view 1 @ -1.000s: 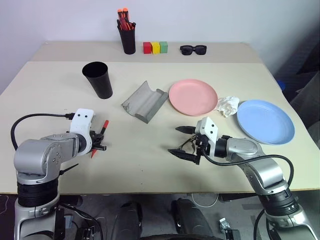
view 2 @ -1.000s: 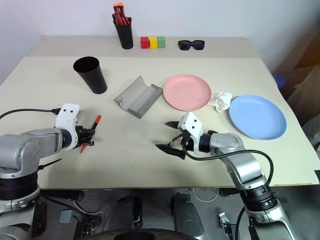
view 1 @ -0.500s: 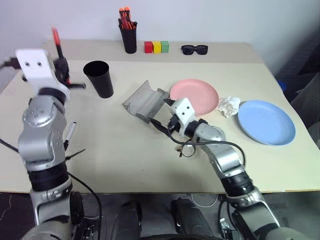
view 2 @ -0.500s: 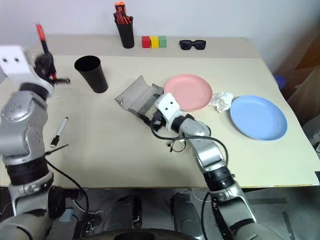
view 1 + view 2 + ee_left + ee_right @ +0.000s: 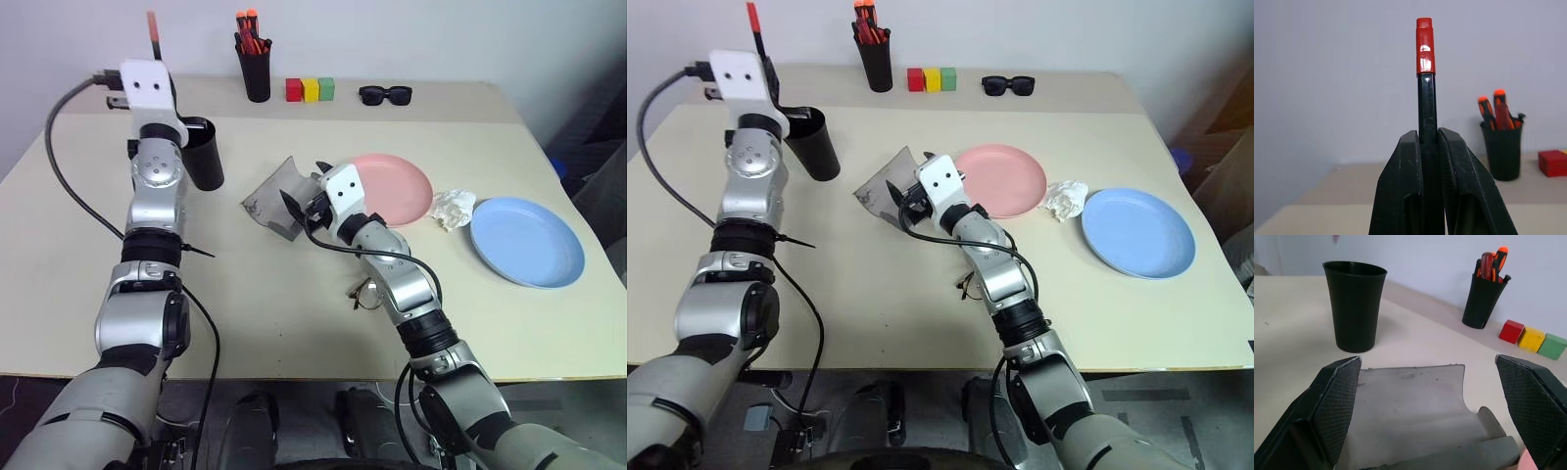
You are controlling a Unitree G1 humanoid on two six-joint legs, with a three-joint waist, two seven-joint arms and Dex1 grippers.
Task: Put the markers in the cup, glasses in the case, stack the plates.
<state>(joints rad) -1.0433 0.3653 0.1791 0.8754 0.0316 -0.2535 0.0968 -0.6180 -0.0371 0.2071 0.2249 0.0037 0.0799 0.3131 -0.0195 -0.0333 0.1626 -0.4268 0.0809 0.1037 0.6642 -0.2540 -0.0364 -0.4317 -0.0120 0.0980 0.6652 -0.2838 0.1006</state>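
One red marker (image 5: 1424, 54) stands upright, clamped between the closed black fingers of the left gripper (image 5: 1429, 139), raised at the far left just beside the one tall black cup (image 5: 203, 157), a smooth tapered tumbler wider at its rim. There are two shallow round plates: a salmon pink one (image 5: 397, 188) mid-table and a light blue one (image 5: 527, 240) well to its right, with a crumpled white wad of paper (image 5: 453, 207) between them. The single grey case (image 5: 1415, 404) lies open like a trough, its surface cloth-like, left of the pink plate; the right gripper (image 5: 1440, 396) sits right at it with its textured fingers spread wide apart and nothing between them. One pair of thin wire-framed glasses (image 5: 364, 292) lies on the bare table nearer the front, partly hidden by the right forearm. Along the far edge stand one narrow black holder (image 5: 256, 76) stuffed with orange- and red-handled screwdrivers, three small blocks (image 5: 310, 90) in red, yellow and green, and one pair of chunky black sunglasses (image 5: 384, 94). The table (image 5: 294, 313) is a pale beige matte board, and behind it rises a plain light wall (image 5: 441, 39).
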